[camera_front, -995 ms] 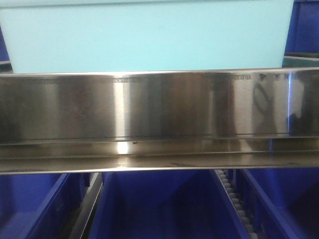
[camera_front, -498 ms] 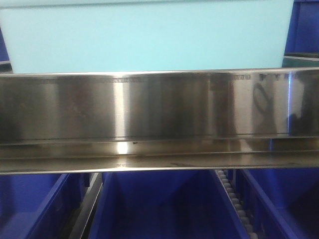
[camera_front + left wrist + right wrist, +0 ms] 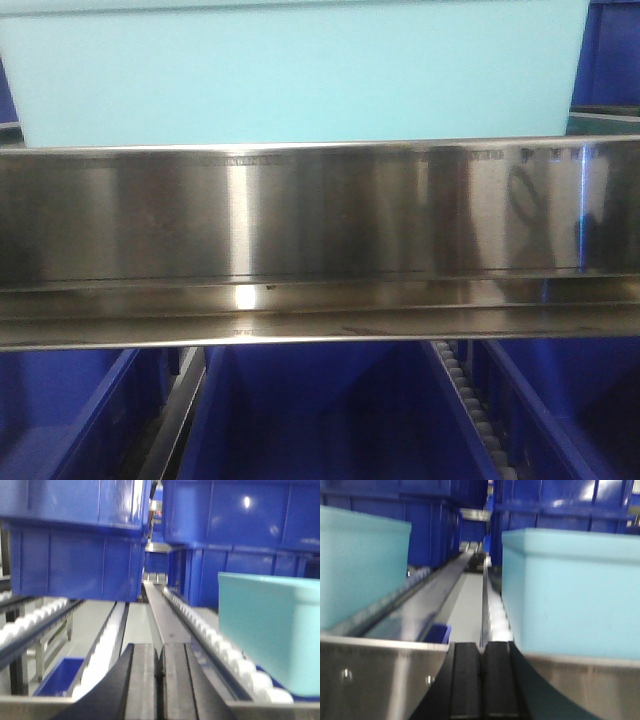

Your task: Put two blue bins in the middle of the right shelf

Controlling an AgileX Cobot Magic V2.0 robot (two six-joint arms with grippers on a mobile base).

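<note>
In the front view, one light blue bin [image 3: 300,70] stands behind the steel rail [image 3: 320,215]. Under the rail are three dark blue bins, left [image 3: 60,410], middle [image 3: 320,410] and right [image 3: 570,400]. The small marks on the rail's upper edge cannot be read.

In the left wrist view, two dark blue bins [image 3: 75,540] [image 3: 240,530] hang above. The left gripper [image 3: 160,667] has its fingers pressed together on nothing. One light blue bin [image 3: 267,630] sits to its right on the white rollers [image 3: 220,647].

In the right wrist view, the right gripper [image 3: 481,672] is also closed and empty. It sits between two light blue bins, left [image 3: 355,565] and right [image 3: 570,595].
</note>
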